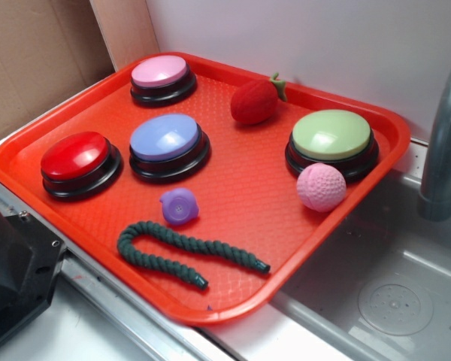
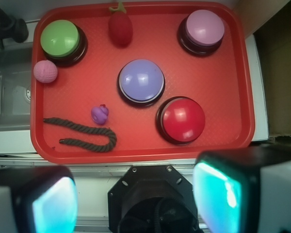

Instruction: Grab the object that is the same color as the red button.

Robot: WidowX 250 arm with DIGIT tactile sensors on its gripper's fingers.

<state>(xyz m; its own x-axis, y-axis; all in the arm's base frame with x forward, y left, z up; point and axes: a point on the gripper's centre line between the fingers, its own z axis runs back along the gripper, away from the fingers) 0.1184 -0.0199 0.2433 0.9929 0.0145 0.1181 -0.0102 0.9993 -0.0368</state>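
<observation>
Strawberry toy (image 1: 254,101), one; dome buttons, four.

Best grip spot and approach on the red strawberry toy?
Grip the strawberry toy across its plump red middle, coming from above. It lies on its side with open tray around it; the green stem looks too small. The claw is open.

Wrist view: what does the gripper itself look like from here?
The gripper shows two blurred, pale blocky fingers with glowing teal inner faces. Between them the arm's black octagonal base mount shows on the table below, not part of the gripper. No cables or markings are legible.
</observation>
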